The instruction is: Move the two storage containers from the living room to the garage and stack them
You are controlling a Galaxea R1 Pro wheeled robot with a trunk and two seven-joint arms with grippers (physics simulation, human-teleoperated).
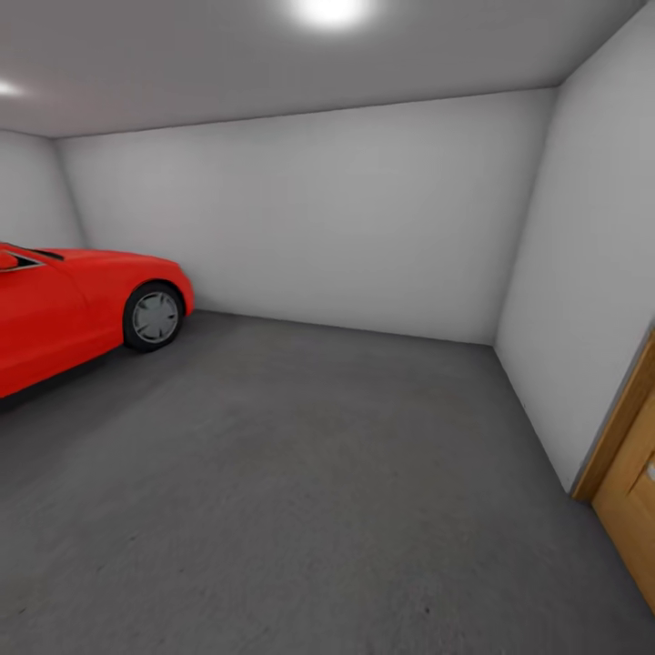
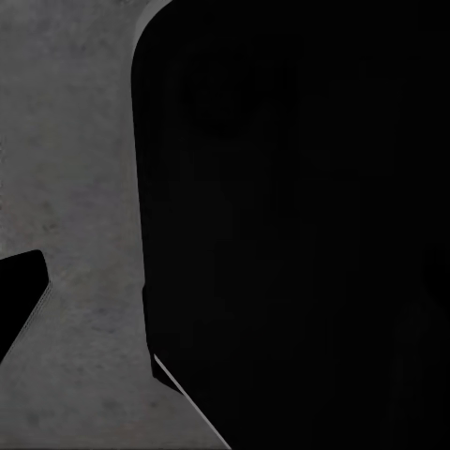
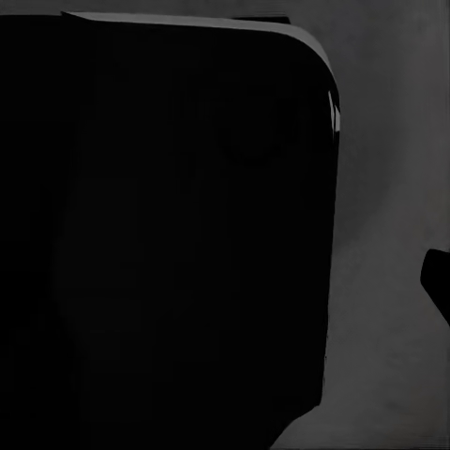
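Observation:
I am in the garage, looking across its dark grey concrete floor [image 1: 300,473] toward plain pale grey walls [image 1: 346,218]. The two storage containers are out of view. In the left wrist view a large black rounded body [image 2: 300,225] of the robot hangs over the mottled floor [image 2: 75,169], with a black tip [image 2: 19,300] at the edge. The right wrist view has a similar black bulk [image 3: 169,234] above the floor [image 3: 384,187] and a small black tip [image 3: 437,281]. Neither pair of fingers shows well enough to judge its state.
A red car [image 1: 64,309] is parked at the left, its wheel [image 1: 155,317] near the back wall. A wooden door with its frame [image 1: 632,464] stands at the right edge. Open concrete stretches between the car and the right wall [image 1: 591,273].

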